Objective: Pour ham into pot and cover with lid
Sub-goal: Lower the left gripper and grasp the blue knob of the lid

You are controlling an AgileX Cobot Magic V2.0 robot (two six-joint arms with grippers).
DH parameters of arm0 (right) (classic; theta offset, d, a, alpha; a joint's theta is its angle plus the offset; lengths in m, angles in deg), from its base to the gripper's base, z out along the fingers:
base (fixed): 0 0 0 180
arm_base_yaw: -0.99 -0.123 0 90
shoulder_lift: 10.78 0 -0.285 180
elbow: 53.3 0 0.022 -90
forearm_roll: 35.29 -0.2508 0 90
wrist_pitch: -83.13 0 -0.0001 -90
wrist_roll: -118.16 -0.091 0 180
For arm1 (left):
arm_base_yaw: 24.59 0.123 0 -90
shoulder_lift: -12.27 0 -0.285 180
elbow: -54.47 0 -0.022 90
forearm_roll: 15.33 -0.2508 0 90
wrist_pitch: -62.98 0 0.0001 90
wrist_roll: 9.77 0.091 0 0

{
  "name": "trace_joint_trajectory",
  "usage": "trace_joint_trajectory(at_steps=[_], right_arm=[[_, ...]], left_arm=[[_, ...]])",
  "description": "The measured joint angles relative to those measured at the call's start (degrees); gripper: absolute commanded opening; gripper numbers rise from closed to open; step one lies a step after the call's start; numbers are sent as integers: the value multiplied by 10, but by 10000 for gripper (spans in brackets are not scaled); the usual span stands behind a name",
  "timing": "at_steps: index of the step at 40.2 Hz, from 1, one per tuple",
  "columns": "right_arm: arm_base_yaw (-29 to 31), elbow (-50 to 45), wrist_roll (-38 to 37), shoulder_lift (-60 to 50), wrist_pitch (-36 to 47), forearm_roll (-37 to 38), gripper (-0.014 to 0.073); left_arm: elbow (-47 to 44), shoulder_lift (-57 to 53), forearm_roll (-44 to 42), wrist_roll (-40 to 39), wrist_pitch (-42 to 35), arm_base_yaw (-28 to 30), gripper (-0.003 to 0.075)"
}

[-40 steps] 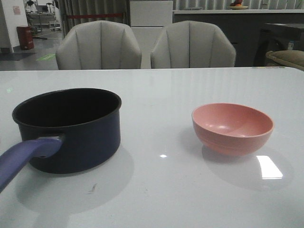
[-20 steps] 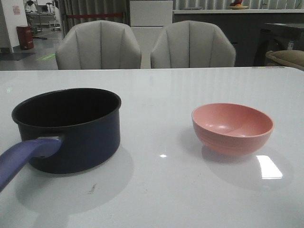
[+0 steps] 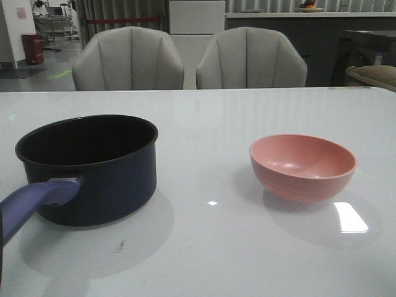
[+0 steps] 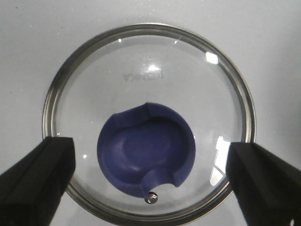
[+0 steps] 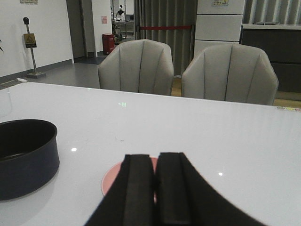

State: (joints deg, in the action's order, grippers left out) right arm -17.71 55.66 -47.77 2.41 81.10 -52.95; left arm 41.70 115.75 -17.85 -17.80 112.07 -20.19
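The left gripper (image 4: 149, 176) hung spread wide straight above the lid (image 4: 149, 123), one finger at nine and one at three o'clock of its knob (image 4: 146, 148). The right gripper (image 5: 155, 188) was clenched, empty, short of the bowl (image 3: 302, 166). The pot (image 3: 88, 167) stood uncovered on the table (image 3: 216, 247), at nine o'clock from the bowl.

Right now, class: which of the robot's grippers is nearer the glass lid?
Left. The left gripper hangs open directly above the lid, fingers flanking its knob. The right gripper is shut, short of the pink bowl.
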Motion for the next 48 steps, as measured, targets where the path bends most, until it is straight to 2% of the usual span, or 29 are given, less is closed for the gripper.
trace_joint_trajectory(at_steps=[12,16,21,27,48], right_arm=[[0,0,0,0,0,0,158],[0,0,0,0,0,0,158],[0,0,0,0,0,0,158],[0,0,0,0,0,0,158],[0,0,0,0,0,0,158]], left_arm=[[2,54,34,0,-1,19,662],[2,62,38,0,-4,19,577],[3,66,39,0,-8,19,419],[6,71,39,0,-9,19,330],[47,60,41,0,8,19,313]])
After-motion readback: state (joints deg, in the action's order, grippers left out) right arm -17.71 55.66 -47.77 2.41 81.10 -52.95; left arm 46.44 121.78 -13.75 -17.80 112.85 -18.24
